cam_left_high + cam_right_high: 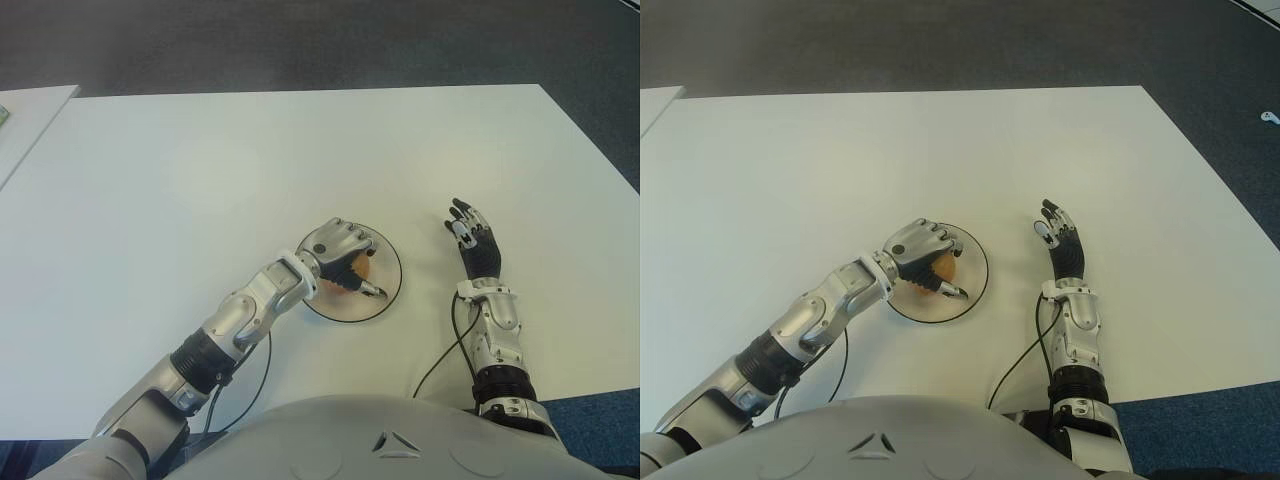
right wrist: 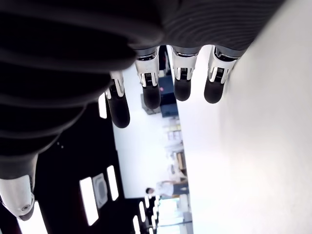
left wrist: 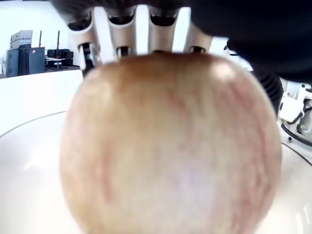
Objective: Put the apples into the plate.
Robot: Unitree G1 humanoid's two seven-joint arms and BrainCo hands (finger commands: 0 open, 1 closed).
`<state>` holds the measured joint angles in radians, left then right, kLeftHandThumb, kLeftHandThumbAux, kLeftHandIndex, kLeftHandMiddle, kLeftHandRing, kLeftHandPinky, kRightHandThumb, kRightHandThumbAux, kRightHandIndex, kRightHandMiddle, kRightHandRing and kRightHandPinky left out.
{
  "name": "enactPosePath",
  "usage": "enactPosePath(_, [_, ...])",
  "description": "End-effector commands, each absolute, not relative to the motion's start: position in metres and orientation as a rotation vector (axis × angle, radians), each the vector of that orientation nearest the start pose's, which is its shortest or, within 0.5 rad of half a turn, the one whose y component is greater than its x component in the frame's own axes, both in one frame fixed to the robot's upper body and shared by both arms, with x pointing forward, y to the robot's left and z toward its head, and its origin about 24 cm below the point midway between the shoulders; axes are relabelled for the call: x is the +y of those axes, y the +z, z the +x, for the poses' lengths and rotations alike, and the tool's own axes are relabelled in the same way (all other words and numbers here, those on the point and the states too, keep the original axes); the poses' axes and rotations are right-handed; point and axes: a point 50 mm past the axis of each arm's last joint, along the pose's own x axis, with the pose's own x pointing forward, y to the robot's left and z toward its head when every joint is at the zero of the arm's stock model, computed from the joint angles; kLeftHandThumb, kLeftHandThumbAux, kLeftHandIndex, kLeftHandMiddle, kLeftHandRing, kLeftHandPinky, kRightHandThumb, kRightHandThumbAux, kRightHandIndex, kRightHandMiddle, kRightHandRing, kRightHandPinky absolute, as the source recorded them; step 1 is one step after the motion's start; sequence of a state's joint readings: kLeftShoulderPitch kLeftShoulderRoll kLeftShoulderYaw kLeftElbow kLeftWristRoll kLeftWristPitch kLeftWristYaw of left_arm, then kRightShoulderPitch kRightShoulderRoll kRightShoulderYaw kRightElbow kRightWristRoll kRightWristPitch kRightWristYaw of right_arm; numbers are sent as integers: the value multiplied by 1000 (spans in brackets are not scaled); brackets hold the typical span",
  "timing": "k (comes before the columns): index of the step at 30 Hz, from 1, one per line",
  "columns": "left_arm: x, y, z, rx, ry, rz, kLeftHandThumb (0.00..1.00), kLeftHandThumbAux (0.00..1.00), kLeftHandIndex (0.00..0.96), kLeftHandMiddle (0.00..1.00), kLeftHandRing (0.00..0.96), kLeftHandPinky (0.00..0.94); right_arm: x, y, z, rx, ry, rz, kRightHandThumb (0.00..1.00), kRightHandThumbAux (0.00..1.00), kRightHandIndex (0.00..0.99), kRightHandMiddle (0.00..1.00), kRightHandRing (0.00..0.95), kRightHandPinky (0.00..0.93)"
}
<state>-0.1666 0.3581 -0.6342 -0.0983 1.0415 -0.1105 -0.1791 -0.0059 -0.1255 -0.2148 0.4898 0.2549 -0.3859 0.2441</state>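
Apple: you see it over the plate, grasped by the left hand; the right hand, beside the plate, is released.

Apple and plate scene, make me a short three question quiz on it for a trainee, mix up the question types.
1. True or false: the left hand is curled around the apple over the plate.
2. Multiple choice: where does the right hand show? A) inside the plate B) over the white table, on the plate's right side, holding nothing C) gripping a second apple
3. Fill in: only ___ apple is visible in these views.

Key
1. True; the left wrist view shows the fingers wrapped over the apple, with the plate under it.
2. B
3. one
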Motion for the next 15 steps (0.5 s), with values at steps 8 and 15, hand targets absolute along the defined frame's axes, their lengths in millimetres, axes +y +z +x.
enactPosePath(8, [54, 57, 229, -436, -745, 1409, 135, 239, 0, 0, 0, 0, -215, -66, 191, 276, -98, 198, 323, 541, 207, 114, 39, 42])
enactPosePath(15, [53, 59, 230, -434, -727, 1393, 144, 252, 0, 0, 0, 0, -216, -66, 190, 275, -98, 203, 323, 537, 196, 124, 51, 46])
